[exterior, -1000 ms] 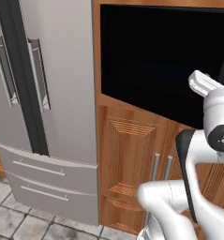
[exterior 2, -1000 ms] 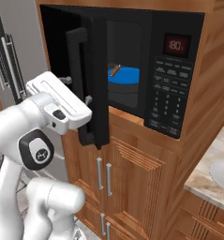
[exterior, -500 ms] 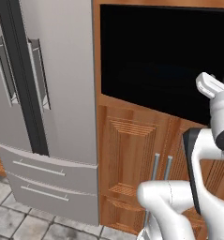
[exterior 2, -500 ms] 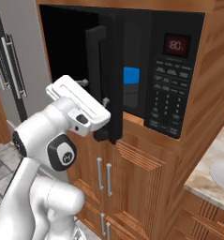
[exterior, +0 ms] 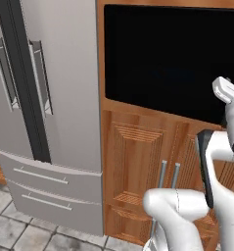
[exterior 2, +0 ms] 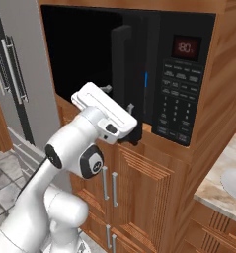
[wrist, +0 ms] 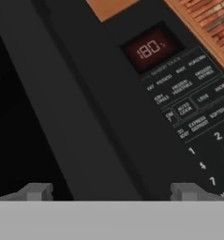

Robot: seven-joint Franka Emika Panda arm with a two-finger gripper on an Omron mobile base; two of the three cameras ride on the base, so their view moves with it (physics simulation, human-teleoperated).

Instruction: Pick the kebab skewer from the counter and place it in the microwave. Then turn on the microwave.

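Pincer (wrist: 111,191) spread wide, gripping nothing, facing the microwave (exterior 2: 139,59) door handle (exterior 2: 120,74). Red display (wrist: 148,48) at one o'clock (hand view), door nearly closed.

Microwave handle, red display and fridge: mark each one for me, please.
microwave handle (exterior 2: 120,59), right base view, upper part of the thick black bar.
red display (wrist: 148,48), hand view, on the glowing digits.
fridge (exterior: 69,98), left base view, right door panel.
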